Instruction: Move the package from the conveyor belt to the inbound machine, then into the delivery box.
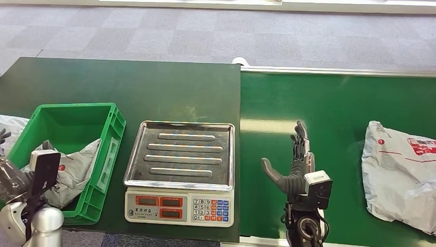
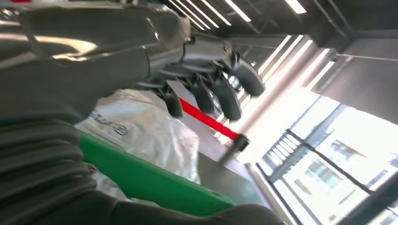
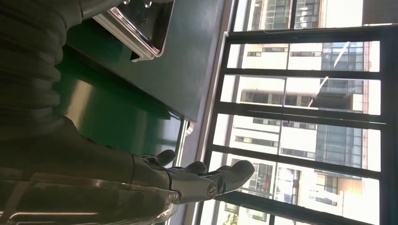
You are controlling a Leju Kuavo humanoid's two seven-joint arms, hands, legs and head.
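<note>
A grey-white package (image 1: 403,172) with red print lies on the green conveyor belt (image 1: 334,108) at the right. My right hand (image 1: 293,164) hovers over the belt left of the package, fingers straight and thumb spread, holding nothing; the right wrist view shows the same hand (image 3: 187,178) with its fingers extended. The scale with a steel tray (image 1: 181,154) stands on the dark table, its tray bare. A green crate (image 1: 72,149) at the left holds a grey package (image 1: 69,172). My left hand (image 2: 206,79) is beside the crate's green wall (image 2: 150,183), fingers apart, empty.
The scale's keypad and red displays (image 1: 180,206) face me at the table's front edge. Another white bag (image 1: 10,128) lies left of the crate. Grey carpet floor lies beyond the table and belt.
</note>
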